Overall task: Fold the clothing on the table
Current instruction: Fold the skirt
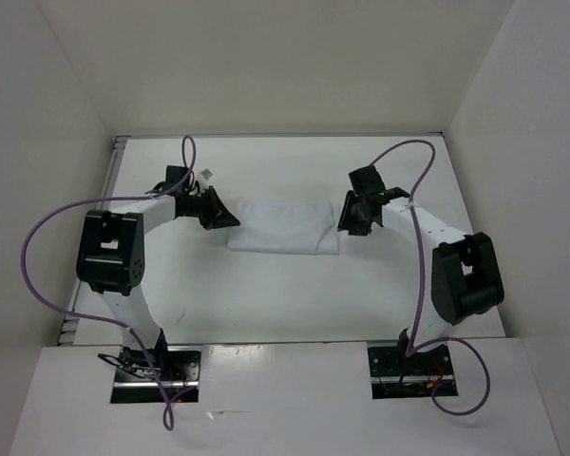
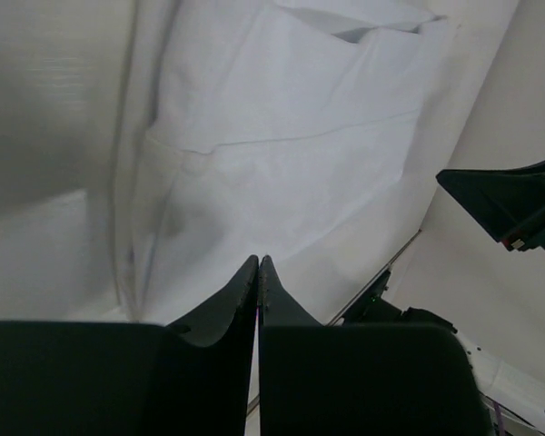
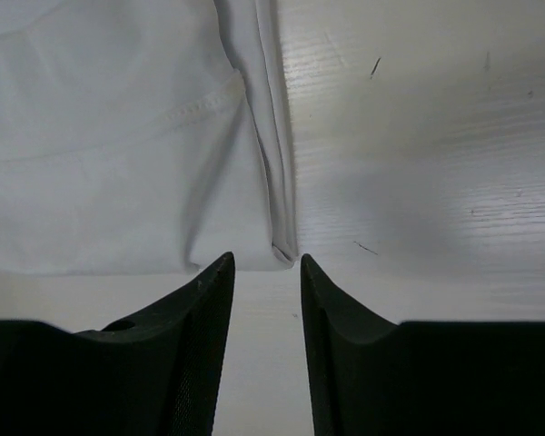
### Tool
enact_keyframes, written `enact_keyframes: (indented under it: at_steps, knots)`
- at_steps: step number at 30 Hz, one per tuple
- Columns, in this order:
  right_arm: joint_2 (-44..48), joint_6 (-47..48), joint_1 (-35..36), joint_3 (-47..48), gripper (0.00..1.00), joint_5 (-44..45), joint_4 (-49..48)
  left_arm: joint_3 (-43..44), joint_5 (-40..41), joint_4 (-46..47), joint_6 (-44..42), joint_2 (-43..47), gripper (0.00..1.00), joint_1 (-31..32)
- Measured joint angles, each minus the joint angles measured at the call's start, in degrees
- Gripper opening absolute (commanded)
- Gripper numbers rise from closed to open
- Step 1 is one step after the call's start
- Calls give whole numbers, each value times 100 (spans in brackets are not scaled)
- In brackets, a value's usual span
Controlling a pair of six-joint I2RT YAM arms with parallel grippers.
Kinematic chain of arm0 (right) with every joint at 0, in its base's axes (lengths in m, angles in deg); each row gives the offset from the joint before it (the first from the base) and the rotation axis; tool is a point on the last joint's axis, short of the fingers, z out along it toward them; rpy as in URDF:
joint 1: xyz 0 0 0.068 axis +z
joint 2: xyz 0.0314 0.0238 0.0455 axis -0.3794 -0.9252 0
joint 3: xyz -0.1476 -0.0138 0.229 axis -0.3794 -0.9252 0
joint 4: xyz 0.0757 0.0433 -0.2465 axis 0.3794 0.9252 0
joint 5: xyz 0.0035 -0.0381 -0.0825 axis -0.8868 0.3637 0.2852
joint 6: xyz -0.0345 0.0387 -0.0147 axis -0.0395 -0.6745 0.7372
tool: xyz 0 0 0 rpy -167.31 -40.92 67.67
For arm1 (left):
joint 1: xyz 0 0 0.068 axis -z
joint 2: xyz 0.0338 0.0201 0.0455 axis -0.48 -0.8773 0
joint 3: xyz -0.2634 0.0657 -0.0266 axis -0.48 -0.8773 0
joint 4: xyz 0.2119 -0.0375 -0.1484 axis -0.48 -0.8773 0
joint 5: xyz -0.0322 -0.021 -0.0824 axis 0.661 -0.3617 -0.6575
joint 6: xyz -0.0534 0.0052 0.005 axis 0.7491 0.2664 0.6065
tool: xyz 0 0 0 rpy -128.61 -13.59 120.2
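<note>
The clothing point(image 1: 283, 226) lies as a folded white rectangle in the middle of the table point(image 1: 294, 294). My left gripper point(image 1: 230, 218) is at its left end. In the left wrist view that gripper point(image 2: 257, 261) is shut, tips pressed together over the clothing point(image 2: 291, 154), with no fabric visible between them. My right gripper point(image 1: 344, 226) is at the clothing's right end. In the right wrist view it point(image 3: 266, 261) stands open, its fingers apart just short of the corner of the clothing point(image 3: 100, 163), with bare table point(image 3: 418, 163) between them.
White walls point(image 1: 66, 114) enclose the table on the left, back and right. A small grey tag point(image 1: 207, 174) lies behind the left gripper. Purple cables point(image 1: 38, 256) loop off both arms. The right arm point(image 2: 513, 204) shows in the left wrist view.
</note>
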Motion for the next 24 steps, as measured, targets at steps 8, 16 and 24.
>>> enact_keyframes:
  at_steps: [8,16,24]
  knots:
    - [-588,-7,2,-2,39,-411,-26,37,415,-173,-13,-352,0,48]
    - [-702,-76,11,-4,36,-675,-66,46,929,-396,-13,-525,0,105]
    - [-1027,-140,28,-15,31,-942,-129,111,1150,-564,-11,-616,0,164]
